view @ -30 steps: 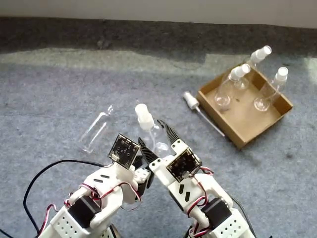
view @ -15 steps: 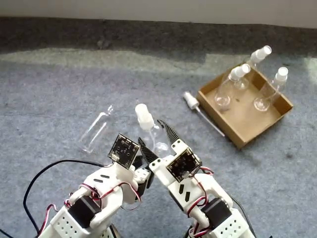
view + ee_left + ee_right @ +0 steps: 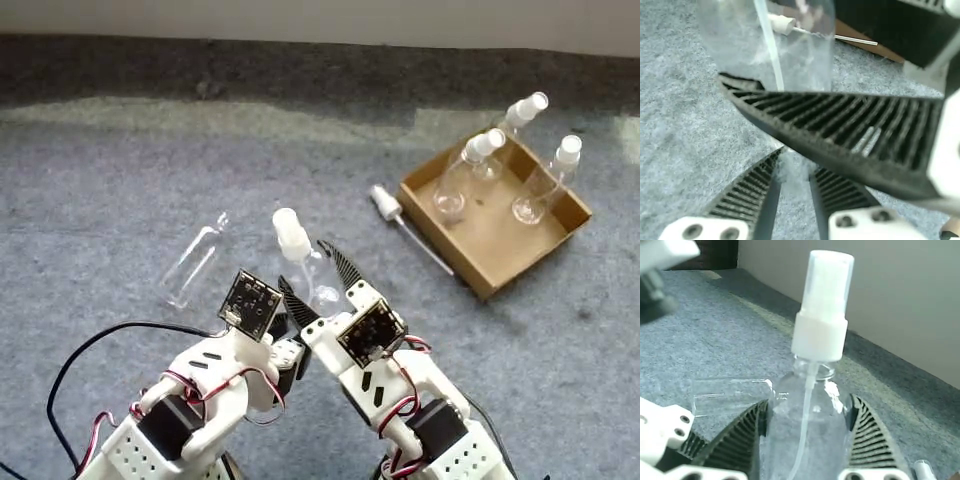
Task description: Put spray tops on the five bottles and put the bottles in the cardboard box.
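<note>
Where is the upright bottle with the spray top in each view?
High view: capped bottle near picture centre, left of the cardboard box.
Left wrist view: its clear body, dip tube inside, close ahead of the camera.
Right wrist view: upright inside the right claw.
Shared landmark: loose spray top beside the box.

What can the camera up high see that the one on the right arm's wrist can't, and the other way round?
The high view adds the cardboard box with three topped bottles in it. The right wrist view adds the thin tube running down inside the upright bottle. Both share that upright bottle with its spray top, between the right gripper's fingers, and the uncapped bottle lying on the carpet.
</note>
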Controlling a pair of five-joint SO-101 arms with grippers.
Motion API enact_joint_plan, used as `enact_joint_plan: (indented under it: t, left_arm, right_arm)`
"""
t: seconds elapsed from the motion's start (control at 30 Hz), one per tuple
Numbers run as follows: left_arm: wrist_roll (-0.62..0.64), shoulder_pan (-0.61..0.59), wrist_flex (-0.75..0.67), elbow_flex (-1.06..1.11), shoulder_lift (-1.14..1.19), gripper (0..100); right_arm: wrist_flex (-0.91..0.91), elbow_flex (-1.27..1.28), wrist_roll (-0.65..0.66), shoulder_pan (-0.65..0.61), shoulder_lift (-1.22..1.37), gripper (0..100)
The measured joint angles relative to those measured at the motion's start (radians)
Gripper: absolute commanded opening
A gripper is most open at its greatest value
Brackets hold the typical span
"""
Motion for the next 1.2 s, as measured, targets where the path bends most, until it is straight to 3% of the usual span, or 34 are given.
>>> enact_joint_plan:
  t: [0.3, 0.73, 0.83, 1.03, 1.2]
  left_arm:
    - [-0.002, 0.011, 0.041, -0.002, 0.000, 0]
    - [-0.003, 0.006, 0.104, -0.044, -0.002, 0]
    - [-0.003, 0.002, 0.060, -0.044, -0.002, 0]
    - [-0.002, -0.150, -0.118, 0.015, 0.000, 0]
    - [-0.002, -0.193, -0.180, 0.034, 0.002, 0]
  right_arm:
    - [-0.080, 0.000, -0.221, -0.002, 0.000, 8.0]
    - [-0.198, 0.000, -0.239, -0.006, 0.000, 8.0]
    - [-0.198, 0.000, -0.239, -0.006, 0.000, 8.0]
    - [-0.199, 0.000, -0.239, -0.005, -0.005, 8.0]
    - [-0.190, 0.000, -0.239, -0.006, -0.014, 8.0]
